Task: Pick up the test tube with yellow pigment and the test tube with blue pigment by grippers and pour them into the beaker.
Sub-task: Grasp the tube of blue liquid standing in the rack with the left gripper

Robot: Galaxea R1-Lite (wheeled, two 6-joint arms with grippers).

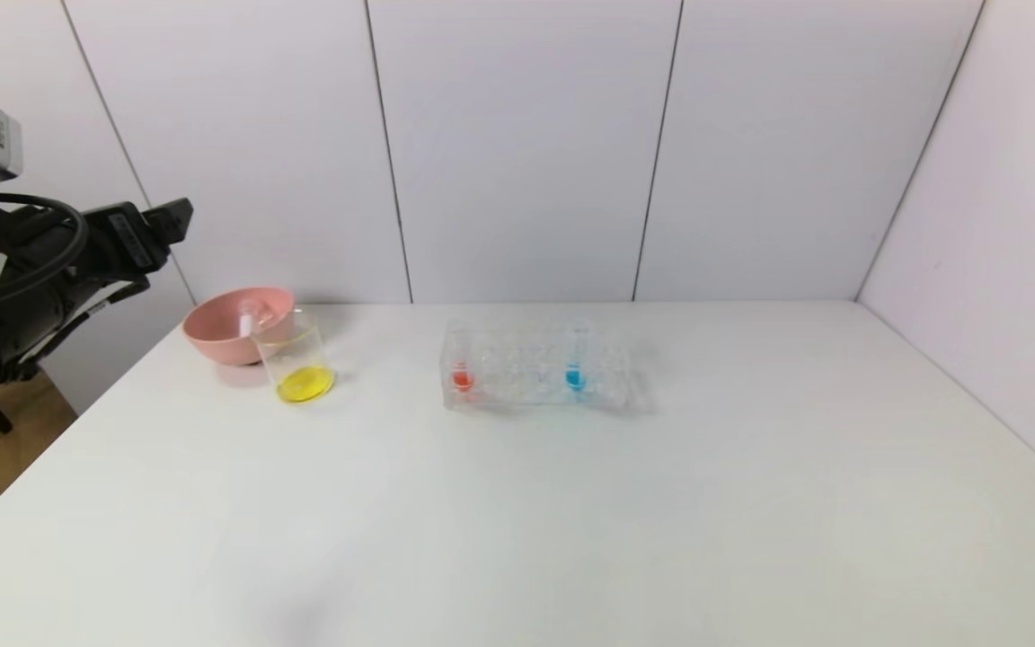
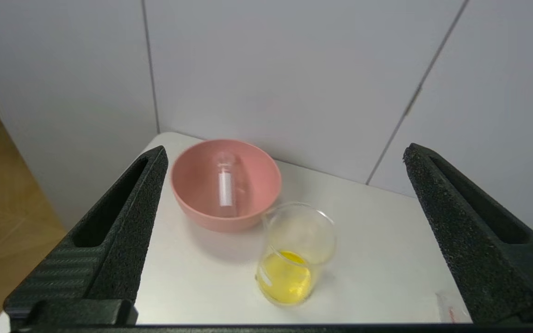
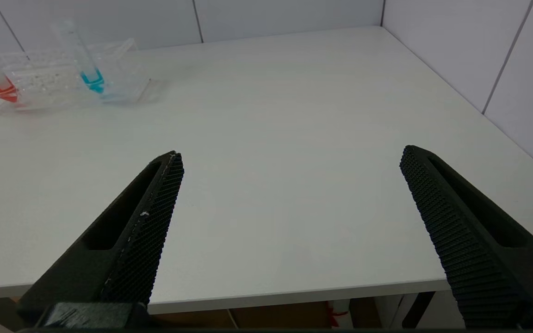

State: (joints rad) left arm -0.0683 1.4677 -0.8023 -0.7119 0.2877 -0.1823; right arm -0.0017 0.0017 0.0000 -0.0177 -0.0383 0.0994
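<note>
The beaker (image 1: pixel 300 364) stands at the table's back left with yellow liquid in its bottom; it also shows in the left wrist view (image 2: pixel 294 252). A clear tube with a whitish patch (image 2: pixel 225 187) lies in the pink bowl (image 2: pixel 201 222), with no liquid showing in it. The test tube with blue pigment (image 1: pixel 577 359) stands upright in the clear rack (image 1: pixel 526 395); it also shows in the right wrist view (image 3: pixel 88 60). My left gripper (image 2: pixel 285 149) is open and empty, raised beyond the table's left edge (image 1: pixel 158 229). My right gripper (image 3: pixel 290 151) is open and empty over the table's near edge, out of the head view.
A red-liquid tube (image 1: pixel 462 376) stands at the rack's left end. The pink bowl (image 1: pixel 212 341) touches the beaker from behind. White wall panels close the table (image 1: pixel 517 521) at the back and right. Wooden floor lies beyond the left edge.
</note>
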